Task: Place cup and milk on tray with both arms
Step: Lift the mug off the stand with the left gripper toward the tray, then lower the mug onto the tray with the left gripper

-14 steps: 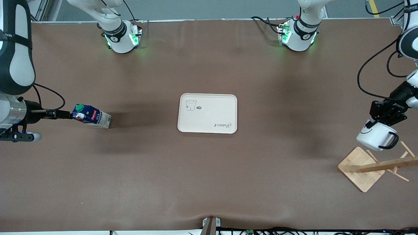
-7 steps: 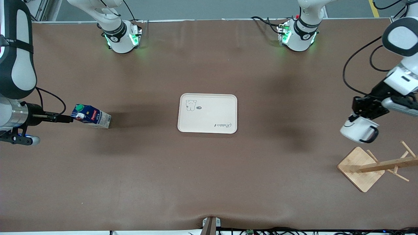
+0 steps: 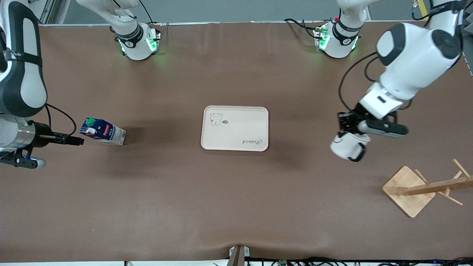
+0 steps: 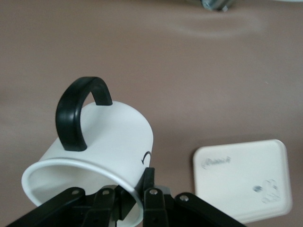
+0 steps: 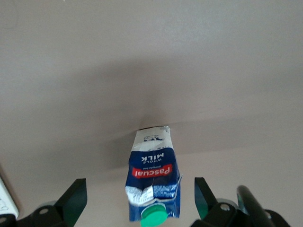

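Observation:
The cup [image 3: 346, 147], a white mug with a black handle, hangs tilted from my left gripper [image 3: 349, 130], over bare table between the tray [image 3: 236, 129] and the wooden rack. In the left wrist view my left gripper [image 4: 135, 194] is shut on the rim of the cup [image 4: 113, 137], one finger inside and one outside; the tray [image 4: 241, 184] lies ahead. The milk [image 3: 103, 132] sits on the table toward the right arm's end. My right gripper [image 3: 78, 140] is well above the table beside it. In the right wrist view my right gripper [image 5: 139, 189] is wide open, its fingers either side of the cap end of the milk [image 5: 154, 182], not touching.
A wooden mug rack [image 3: 410, 190] with a square base and pegs stands near the left arm's end, nearer the front camera than the cup. Brown table cloth lies all round the tray.
My left arm has carried the cup away from above the rack toward the tray. My right gripper has shifted a little off the milk's cap end; the milk has not moved.

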Controlling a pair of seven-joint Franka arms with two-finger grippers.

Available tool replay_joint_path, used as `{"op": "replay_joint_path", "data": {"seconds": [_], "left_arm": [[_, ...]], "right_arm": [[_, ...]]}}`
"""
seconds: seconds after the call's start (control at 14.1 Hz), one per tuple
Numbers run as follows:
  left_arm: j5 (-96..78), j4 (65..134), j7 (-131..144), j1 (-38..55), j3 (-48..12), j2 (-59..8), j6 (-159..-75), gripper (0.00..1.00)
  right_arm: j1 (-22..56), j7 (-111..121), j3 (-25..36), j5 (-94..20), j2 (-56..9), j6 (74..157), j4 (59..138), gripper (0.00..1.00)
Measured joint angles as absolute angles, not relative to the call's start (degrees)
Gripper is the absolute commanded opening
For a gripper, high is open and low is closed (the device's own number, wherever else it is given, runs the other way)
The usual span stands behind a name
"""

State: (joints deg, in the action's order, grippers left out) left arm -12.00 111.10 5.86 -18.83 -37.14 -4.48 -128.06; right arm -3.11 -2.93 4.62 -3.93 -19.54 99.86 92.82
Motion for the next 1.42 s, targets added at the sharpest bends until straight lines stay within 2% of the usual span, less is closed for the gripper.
{"op": "replay_joint_path", "data": {"seconds": [0.28, 0.64, 0.92, 1.13, 1.42], "left_arm": [[-3.5, 103.2, 19.0, -9.1, -38.4, -15.2, -123.9, 0.00], [-1.8, 98.7, 29.5, 1.0, -38.5, -23.8, -119.2, 0.00], [1.4, 98.1, 38.6, 6.5, -37.9, -29.7, -117.5, 0.00], [2.5, 94.9, 43.5, 10.3, -37.1, -35.4, -114.3, 0.00], [3.1, 89.8, 46.1, 18.0, -30.7, -39.7, -112.5, 0.00]], "right_arm": [[-3.0, -2.7, 4.3, -1.2, -19.1, 101.8, 95.7, 1.00], [-3.0, -2.5, 4.2, -1.1, -15.7, 109.8, 104.6, 1.00], [-3.0, -0.7, 4.1, -1.0, -13.8, 107.1, 107.9, 1.00], [-3.0, -0.3, 3.9, -1.0, -13.4, 103.6, 108.9, 1.00], [-2.9, -0.3, 3.8, -1.1, -13.3, 104.5, 110.4, 1.00]]}}
